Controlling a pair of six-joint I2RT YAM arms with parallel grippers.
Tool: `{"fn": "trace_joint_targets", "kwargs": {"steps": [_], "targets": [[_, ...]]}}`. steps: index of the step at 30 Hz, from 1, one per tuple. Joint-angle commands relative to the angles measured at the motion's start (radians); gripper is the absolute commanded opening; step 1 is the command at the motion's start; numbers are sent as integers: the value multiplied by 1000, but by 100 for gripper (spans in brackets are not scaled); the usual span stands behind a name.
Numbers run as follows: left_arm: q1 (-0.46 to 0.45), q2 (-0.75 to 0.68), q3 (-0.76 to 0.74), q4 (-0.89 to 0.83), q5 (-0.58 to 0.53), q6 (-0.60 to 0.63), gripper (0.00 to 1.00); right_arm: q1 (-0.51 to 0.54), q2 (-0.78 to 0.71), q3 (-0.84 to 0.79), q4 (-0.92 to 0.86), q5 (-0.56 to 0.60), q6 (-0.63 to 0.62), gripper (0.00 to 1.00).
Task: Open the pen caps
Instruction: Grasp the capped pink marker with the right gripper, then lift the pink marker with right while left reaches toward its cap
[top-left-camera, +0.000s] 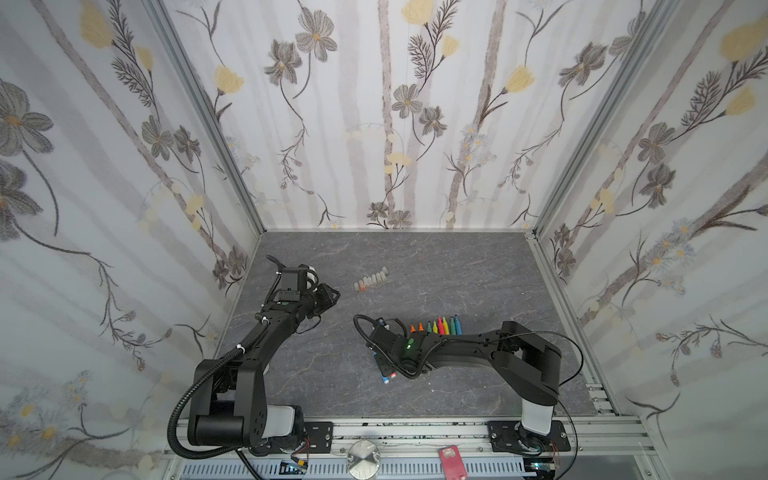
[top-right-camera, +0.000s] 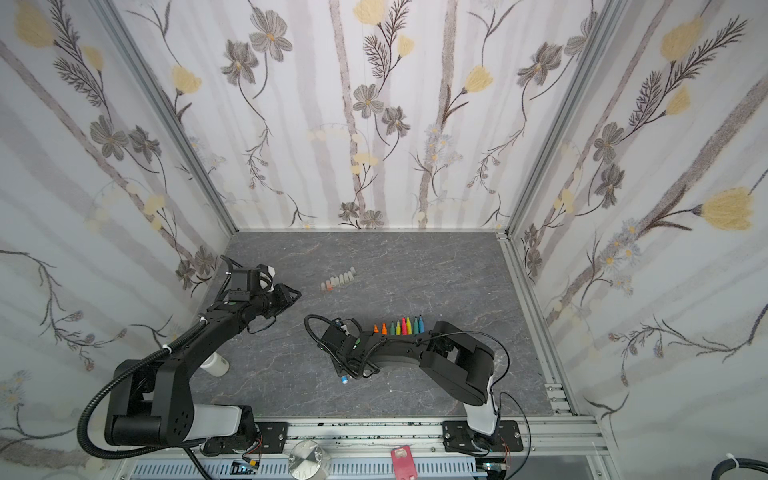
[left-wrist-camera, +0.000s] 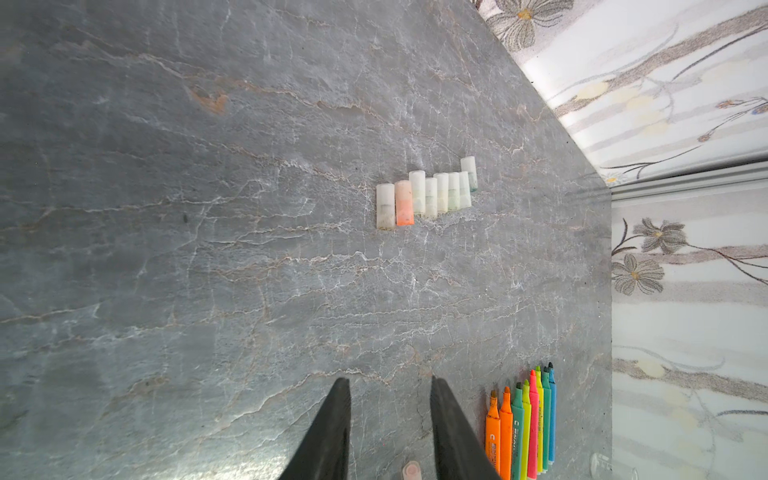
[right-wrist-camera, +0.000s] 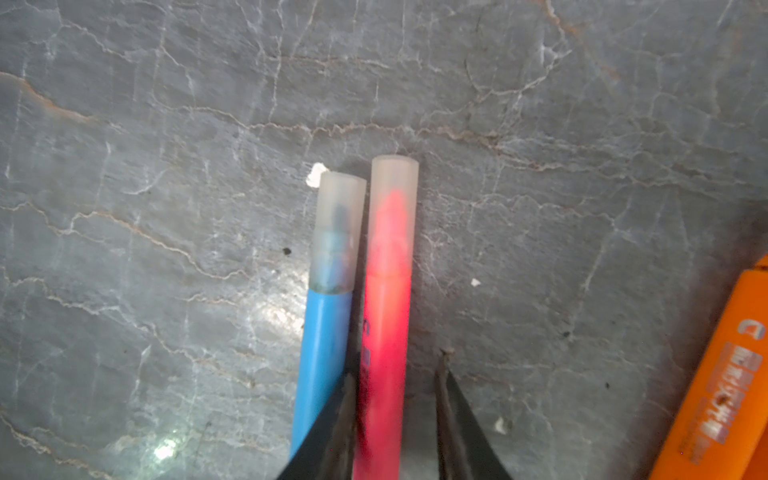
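Two pens still wear translucent caps and lie side by side on the grey table (top-left-camera: 415, 257): a pink pen (right-wrist-camera: 386, 332) with its pen cap (right-wrist-camera: 394, 216) and a blue pen (right-wrist-camera: 324, 332) with its pen cap (right-wrist-camera: 338, 232). My right gripper (right-wrist-camera: 395, 370) (top-left-camera: 382, 363) straddles the pink barrel. It is open: one finger sits between the two pens against the pink one, and the other stands a little off it. Several loose pen caps (top-left-camera: 372, 280) (left-wrist-camera: 426, 195) lie in a row further back. Several uncapped pens (top-left-camera: 436, 325) (left-wrist-camera: 523, 424) lie in a row beside the right wrist. My left gripper (left-wrist-camera: 388, 380) (top-left-camera: 332, 297) hovers open, short of the cap row.
A small pale round end, tinted pink (left-wrist-camera: 411, 471), shows between the left fingers at the frame edge and touches neither. A white bottle (top-right-camera: 216, 365) lies under the left arm. An orange pen (right-wrist-camera: 723, 395) lies beside the right gripper. Papered walls close three sides.
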Motion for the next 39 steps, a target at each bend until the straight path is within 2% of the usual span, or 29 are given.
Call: {"fn": "trace_joint_targets", "kwargs": {"steps": [1,9,13,18,21,27,33,39], "targets": [[1,-8,9,-19,15,14,32,3,8,2,-33,-21,1,27],[-8,-21,16,-45,65,12,32,-1,4,-13,-33,-19,4,11],[-35,-46,13,-62,70,4,33,-22,-51,-21,-28,3,-2,5],[-92,-96,-13,-44,82,-55,36,-87,-169,-54,29,-25,-12,3],[-149,-97,-30,-11,97,-97,37,-146,-231,-79,80,-91,-10,2],[-270,-86,-44,77,79,-185,39,-218,-285,-90,141,-172,-7,1],[-343,-31,-27,137,54,-227,39,-238,-294,-91,181,-222,1,0],[-374,13,-9,163,41,-235,39,-238,-298,-102,207,-251,13,0]]}}
